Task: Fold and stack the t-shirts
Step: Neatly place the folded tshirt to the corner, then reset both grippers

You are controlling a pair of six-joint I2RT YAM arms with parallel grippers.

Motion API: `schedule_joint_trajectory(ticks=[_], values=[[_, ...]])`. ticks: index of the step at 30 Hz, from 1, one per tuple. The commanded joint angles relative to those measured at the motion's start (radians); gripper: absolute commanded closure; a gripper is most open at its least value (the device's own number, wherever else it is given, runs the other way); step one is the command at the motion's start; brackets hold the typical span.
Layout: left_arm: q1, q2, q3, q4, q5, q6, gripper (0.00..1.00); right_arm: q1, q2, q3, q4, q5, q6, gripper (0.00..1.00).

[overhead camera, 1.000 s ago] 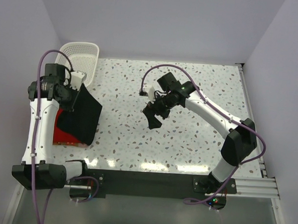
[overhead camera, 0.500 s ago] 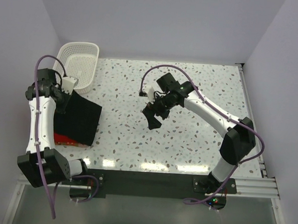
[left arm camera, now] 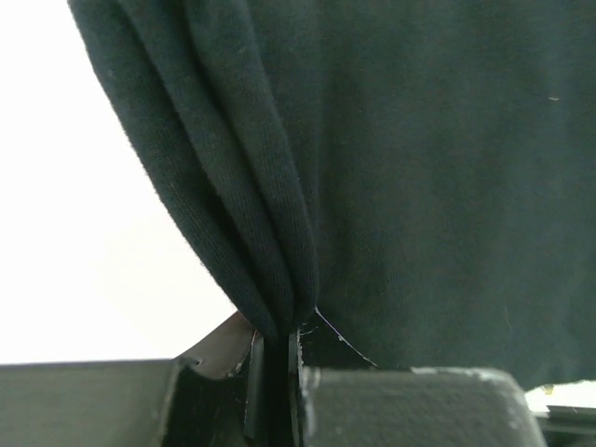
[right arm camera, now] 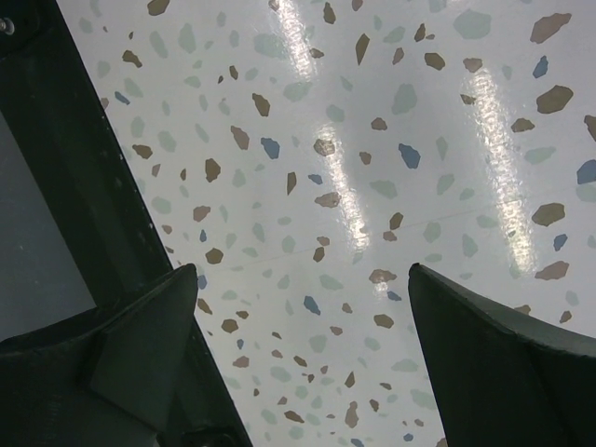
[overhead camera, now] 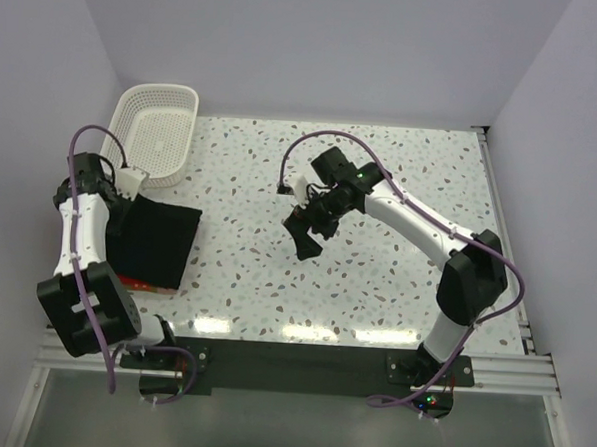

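Observation:
The black t-shirt (overhead camera: 157,241) lies folded at the table's left side, on top of the red t-shirt (overhead camera: 140,284), of which only a thin strip shows at the near edge. My left gripper (overhead camera: 122,202) is shut on a bunched fold of the black t-shirt (left arm camera: 391,168) at its far left corner; the cloth (left arm camera: 270,307) runs down between the two closed fingers. My right gripper (overhead camera: 309,234) hovers open over the speckled table (right arm camera: 372,140) near the middle, with nothing between its fingers (right arm camera: 149,335).
A white lattice basket (overhead camera: 159,126) stands at the back left corner, just beyond the left gripper. The left wall is close beside the left arm. A black rail (overhead camera: 291,358) runs along the near edge.
The left gripper has moved left and down with the black t-shirt's edge, so the cloth that was lifted now lies flatter over the red one. The right arm has barely moved.

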Motion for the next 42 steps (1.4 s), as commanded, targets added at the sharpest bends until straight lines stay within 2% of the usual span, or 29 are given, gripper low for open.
schedule_joint_trajectory(ticks=[1, 6, 8, 9, 11, 12, 15, 17, 20, 21, 23, 25, 31, 34, 36, 39, 42], values=[[0.042, 0.016, -0.032, 0.169, -0.036, 0.059, 1.00, -0.001, 0.019, 0.031, -0.009, 0.013, 0.005, 0.01], [0.076, 0.076, -0.067, 0.276, -0.091, 0.092, 0.99, 0.000, 0.014, 0.036, -0.010, 0.015, 0.003, 0.01], [0.085, 0.087, -0.059, 0.316, -0.113, 0.101, 0.85, 0.000, 0.009, 0.034, -0.010, 0.024, 0.003, 0.01], [0.091, 0.086, -0.050, 0.318, -0.111, 0.102, 0.69, -0.001, 0.002, 0.033, -0.012, 0.025, 0.005, 0.01], [0.091, 0.067, -0.009, 0.289, -0.075, 0.099, 0.59, -0.003, -0.010, 0.033, -0.015, 0.031, 0.005, 0.01], [0.090, 0.058, 0.010, 0.267, -0.048, 0.095, 0.50, -0.004, -0.014, 0.033, -0.021, 0.033, 0.005, 0.01], [0.076, 0.027, 0.092, 0.151, 0.043, 0.063, 0.41, -0.021, -0.035, 0.033, -0.033, 0.021, 0.008, 0.01], [0.039, 0.004, 0.151, 0.053, 0.109, 0.032, 0.39, -0.042, -0.053, 0.036, -0.040, 0.011, 0.011, 0.01], [-0.057, -0.052, 0.191, -0.007, 0.157, -0.020, 0.35, -0.093, -0.076, 0.048, -0.050, -0.007, 0.018, 0.01], [-0.126, -0.068, 0.197, -0.009, 0.163, -0.057, 0.32, -0.110, -0.083, 0.053, -0.053, -0.019, 0.025, 0.01], [-0.190, -0.092, 0.238, -0.018, 0.205, -0.101, 0.24, -0.171, -0.104, 0.053, -0.055, -0.035, 0.034, 0.01], [-0.292, -0.079, 0.296, -0.023, 0.226, -0.176, 0.00, -0.238, -0.122, 0.045, -0.055, -0.062, 0.048, 0.01], [-0.534, 0.027, 0.422, 0.068, 0.289, -0.367, 0.00, -0.410, -0.201, -0.019, -0.024, -0.107, 0.100, 0.01], [-0.661, 0.094, 0.433, 0.147, 0.292, -0.433, 0.00, -0.531, -0.228, -0.076, -0.001, -0.090, 0.121, 0.01], [-0.739, 0.131, 0.415, 0.187, 0.295, -0.459, 0.00, -0.570, -0.228, -0.123, 0.002, -0.067, 0.114, 0.01], [-0.796, 0.173, 0.343, 0.256, 0.289, -0.471, 0.00, -0.639, -0.225, -0.197, 0.003, -0.056, 0.088, 0.01], [-0.800, 0.185, 0.254, 0.321, 0.294, -0.494, 0.00, -0.688, -0.231, -0.270, 0.020, -0.061, 0.069, 0.01]])
